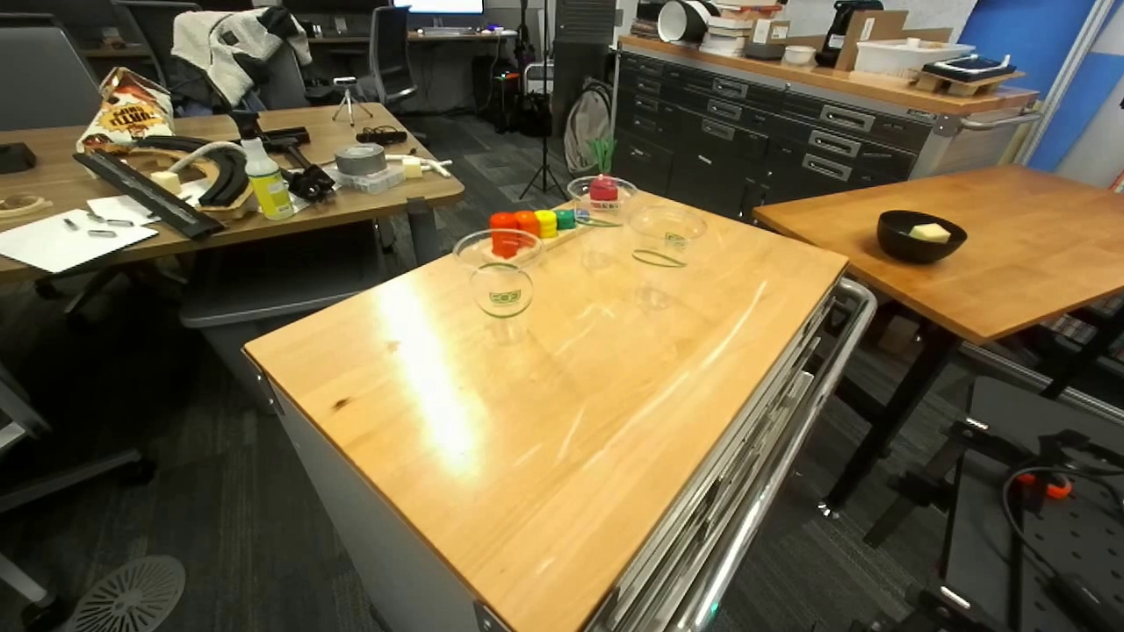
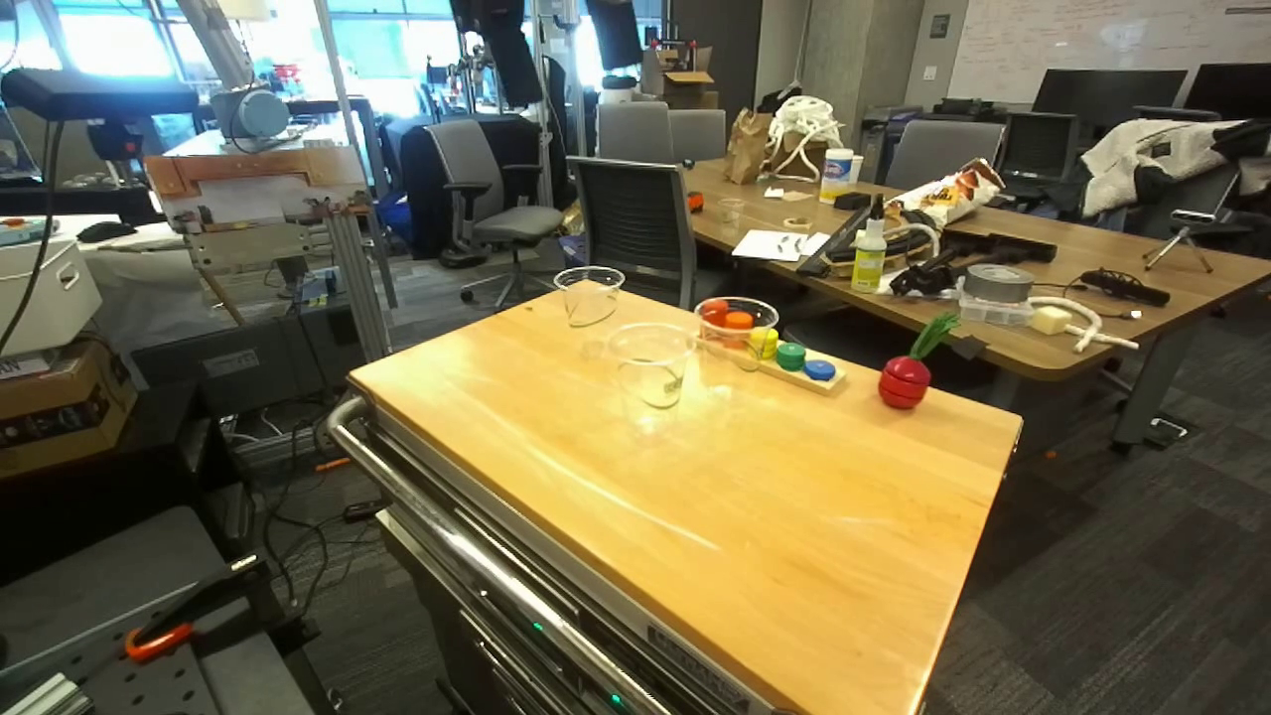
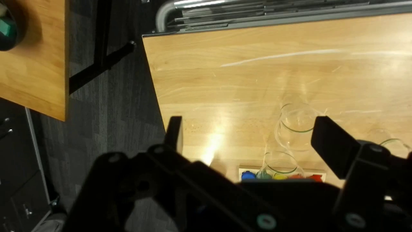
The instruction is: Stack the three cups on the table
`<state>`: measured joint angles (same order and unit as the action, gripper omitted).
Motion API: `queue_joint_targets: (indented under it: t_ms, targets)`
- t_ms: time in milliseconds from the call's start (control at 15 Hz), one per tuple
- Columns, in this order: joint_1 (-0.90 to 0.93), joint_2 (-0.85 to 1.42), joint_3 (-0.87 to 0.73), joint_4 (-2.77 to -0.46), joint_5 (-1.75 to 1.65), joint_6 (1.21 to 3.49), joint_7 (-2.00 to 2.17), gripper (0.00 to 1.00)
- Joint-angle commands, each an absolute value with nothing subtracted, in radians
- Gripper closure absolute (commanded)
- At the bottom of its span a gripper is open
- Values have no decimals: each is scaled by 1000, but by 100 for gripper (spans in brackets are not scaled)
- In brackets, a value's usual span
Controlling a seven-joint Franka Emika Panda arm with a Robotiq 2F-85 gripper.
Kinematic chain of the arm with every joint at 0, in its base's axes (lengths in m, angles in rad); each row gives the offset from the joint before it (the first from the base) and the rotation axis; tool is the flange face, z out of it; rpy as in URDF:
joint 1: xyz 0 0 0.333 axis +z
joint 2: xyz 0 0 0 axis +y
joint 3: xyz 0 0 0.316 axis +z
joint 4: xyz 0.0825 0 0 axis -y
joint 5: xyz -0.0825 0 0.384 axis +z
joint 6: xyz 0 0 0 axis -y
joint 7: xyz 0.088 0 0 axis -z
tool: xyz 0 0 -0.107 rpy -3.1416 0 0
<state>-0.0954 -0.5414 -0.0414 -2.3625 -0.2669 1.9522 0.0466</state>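
Three clear cups stand upright and apart on the glossy light-wood table. In an exterior view, one cup is nearest, one cup is at the back, and one cup is to its right. All three also show in the other exterior angle: a far-left cup, a middle cup and a cup before the blocks. In the wrist view, my gripper is open and empty above the table. Two cups lie in view between and below its fingers; a third is right.
A row of coloured blocks on a wooden base and a red toy vegetable stand along the table's far edge. A metal rail runs along one table side. A neighbouring orange-brown table holds a black bowl.
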Motion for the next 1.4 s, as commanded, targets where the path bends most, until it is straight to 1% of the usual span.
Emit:
queue_joint_targets:
  t_ms: [0,400,667,1000,1333]
  targets:
    - [-104,-359,-8,-2239,-257,2020,169,0]
    - [-79,-99,1,-2101,-225,2123,258,0]
    - [-62,20,-7,-2027,-187,2163,259,0]
    - [-47,103,-11,-1985,-145,2190,242,0]
    - [-39,107,-15,-2042,-152,2247,250,0]
